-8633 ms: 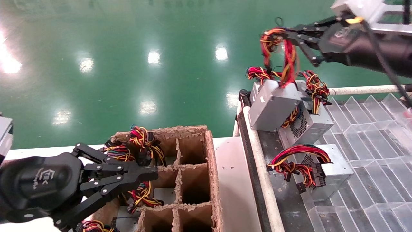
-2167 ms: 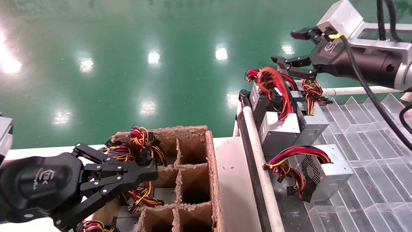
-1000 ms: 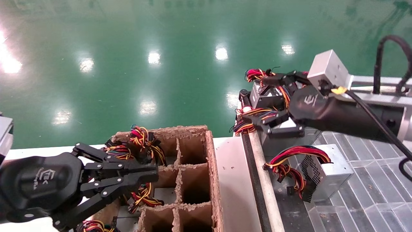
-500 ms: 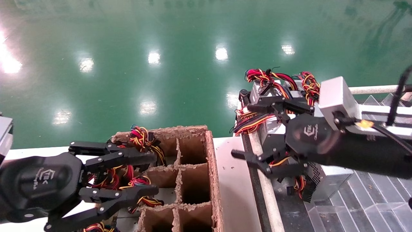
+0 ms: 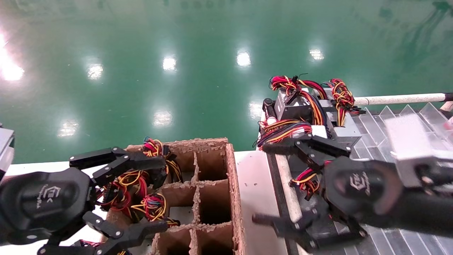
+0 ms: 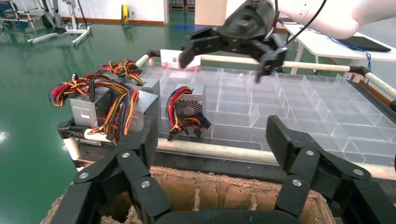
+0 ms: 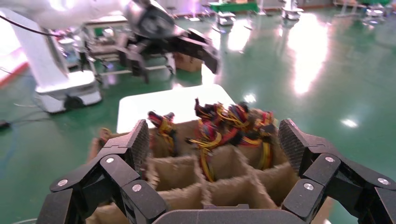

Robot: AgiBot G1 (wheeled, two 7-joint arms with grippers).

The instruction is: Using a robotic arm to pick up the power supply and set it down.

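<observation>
Both black hexagonal grippers are spread wide and empty. The left gripper (image 5: 125,198) hangs over the near-left cells of the brown cardboard divider box (image 5: 233,198), straddling red-yellow wire bundles (image 5: 141,191) whose units sit hidden below. The right gripper (image 5: 283,187) reaches across the white tube rail (image 5: 290,198) toward the box, with nothing between its fingers. Silver-grey metal power supplies with looped wires (image 6: 109,105) stand on the clear plastic divider tray (image 6: 299,107); one more (image 6: 187,109) sits just beside them. Judged step: the left arm is letting go of a boxed unit. To do it well, open the fingers fully, keep clear of the loose wires, and lift vertically so the cardboard walls don't snag. Obstacles: tangled neighbouring cables, frayed cell walls, and the right gripper near the box edge, which risks collision if both arms move together.
</observation>
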